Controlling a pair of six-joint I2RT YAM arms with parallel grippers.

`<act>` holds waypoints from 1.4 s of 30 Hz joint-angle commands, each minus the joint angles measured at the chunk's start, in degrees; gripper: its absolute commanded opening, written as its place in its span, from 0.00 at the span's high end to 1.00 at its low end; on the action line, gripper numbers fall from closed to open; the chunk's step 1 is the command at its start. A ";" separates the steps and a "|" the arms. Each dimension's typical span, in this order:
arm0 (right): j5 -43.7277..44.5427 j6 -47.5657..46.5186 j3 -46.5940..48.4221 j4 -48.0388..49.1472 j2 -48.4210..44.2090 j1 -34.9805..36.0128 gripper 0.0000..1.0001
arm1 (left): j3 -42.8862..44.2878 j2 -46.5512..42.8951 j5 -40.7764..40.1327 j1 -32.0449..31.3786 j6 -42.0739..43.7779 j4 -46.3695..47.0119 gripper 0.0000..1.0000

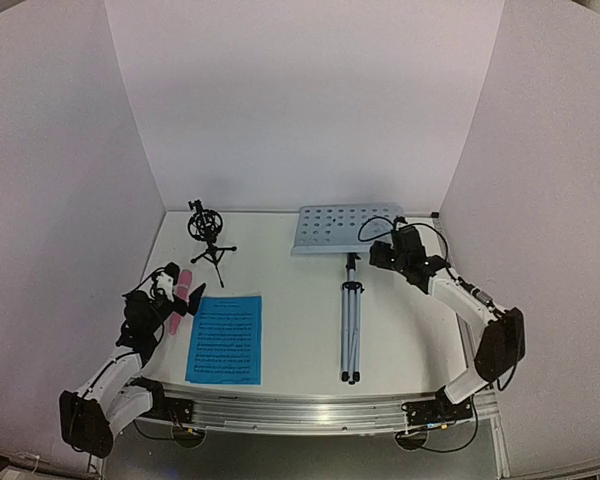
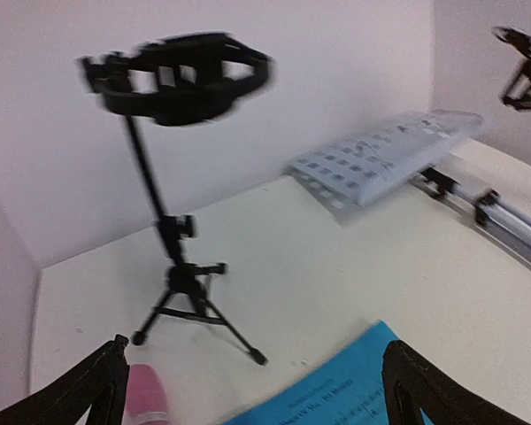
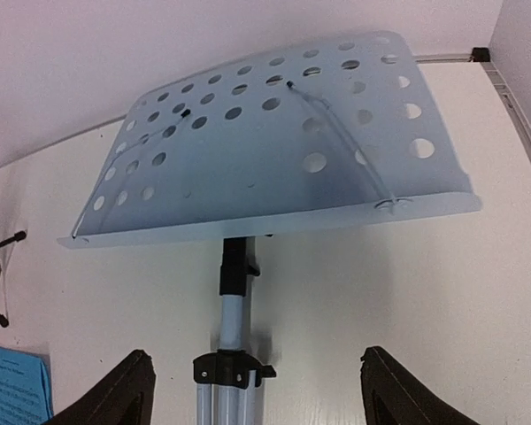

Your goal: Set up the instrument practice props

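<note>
The pale-blue perforated music stand [image 1: 343,229] lies flat on the table, its silver tripod [image 1: 350,330] folded toward the near edge. My right gripper [image 1: 385,252] is open just right of the plate. In the right wrist view it [image 3: 261,398] straddles the pole [image 3: 233,310] below the plate [image 3: 274,142] without touching. Blue sheet music [image 1: 225,338] lies flat at front left; I make out one page. The pink microphone [image 1: 184,280] lies beside my open left gripper [image 1: 185,300]. The black tripod mic holder [image 1: 208,232] stands upright behind them.
In the left wrist view the open gripper [image 2: 265,398] has the pink microphone [image 2: 144,394] by its left finger and the blue sheet [image 2: 354,390] below. The mic holder [image 2: 173,221] stands ahead, the stand plate [image 2: 389,159] to its right. White walls enclose the table.
</note>
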 commanded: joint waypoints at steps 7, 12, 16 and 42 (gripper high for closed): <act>4.97 6.19 21.06 -8.86 24.35 7.55 0.33 | 9.21 17.12 17.39 -6.80 4.66 -3.50 0.00; 6.94 6.50 25.56 -9.41 31.08 7.57 0.42 | 14.02 26.75 24.53 -9.46 2.23 4.58 0.01; 6.92 7.09 26.22 -9.59 34.16 7.58 0.47 | 15.46 32.82 24.19 -12.36 0.95 10.05 0.01; 15.34 9.77 24.78 -11.68 40.89 9.05 0.64 | 16.53 36.03 18.42 -15.43 1.91 12.40 0.00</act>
